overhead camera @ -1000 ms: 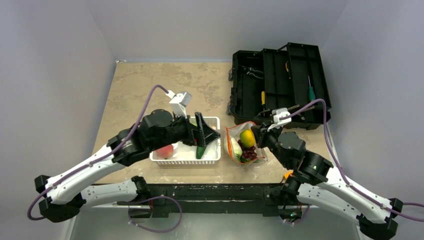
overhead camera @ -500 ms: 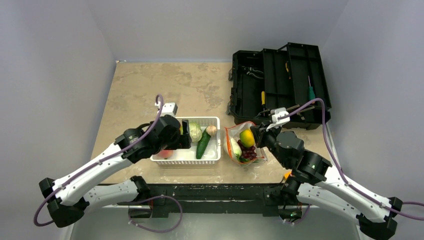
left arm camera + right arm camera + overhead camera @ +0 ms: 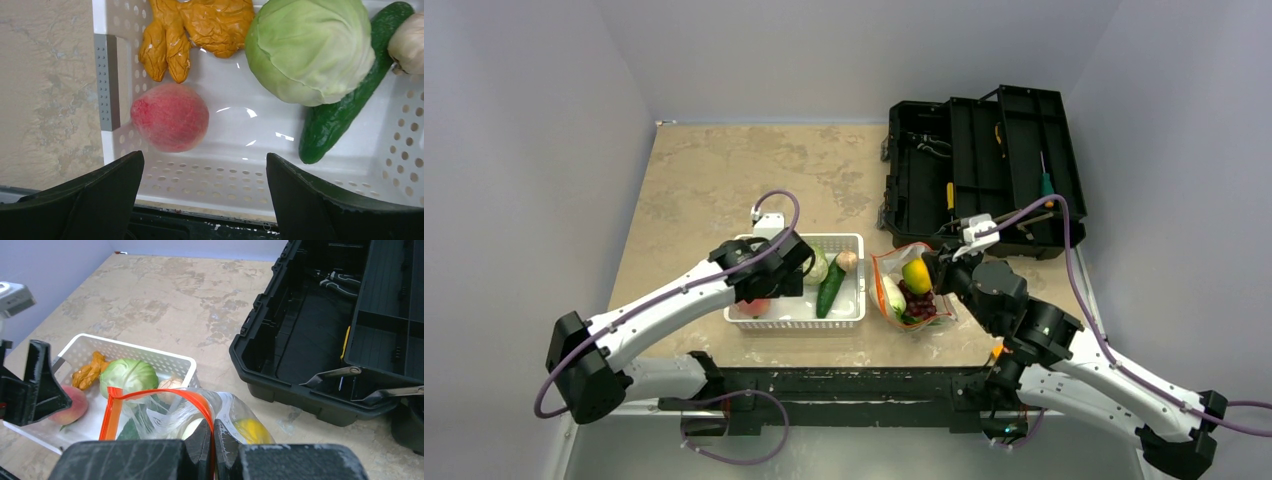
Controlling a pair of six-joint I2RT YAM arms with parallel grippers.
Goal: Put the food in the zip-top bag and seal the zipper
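The clear zip-top bag [image 3: 911, 292] lies right of the white basket [image 3: 796, 316], its mouth open. It holds the yellow mango [image 3: 917, 275], purple grapes [image 3: 921, 301] and white radish [image 3: 893, 297]. My right gripper [image 3: 213, 440] is shut on the bag's orange-red zipper strip [image 3: 150, 395]. The slider is not visible. My left gripper [image 3: 204, 160] is open and empty above the basket's left part, close over the pink peach [image 3: 170, 117]. The cabbage [image 3: 310, 47], cucumber [image 3: 345, 100], orange pieces [image 3: 195, 25] and garlic bulb [image 3: 407, 42] also lie in the basket.
An open black toolbox [image 3: 984, 165] with tools in its trays stands behind and right of the bag. The basket's perforated near wall [image 3: 250, 170] sits by the table's front edge.
My left gripper has pulled back from the basket's right end to its left part and now points down over the peach. The right gripper and bag have hardly moved.
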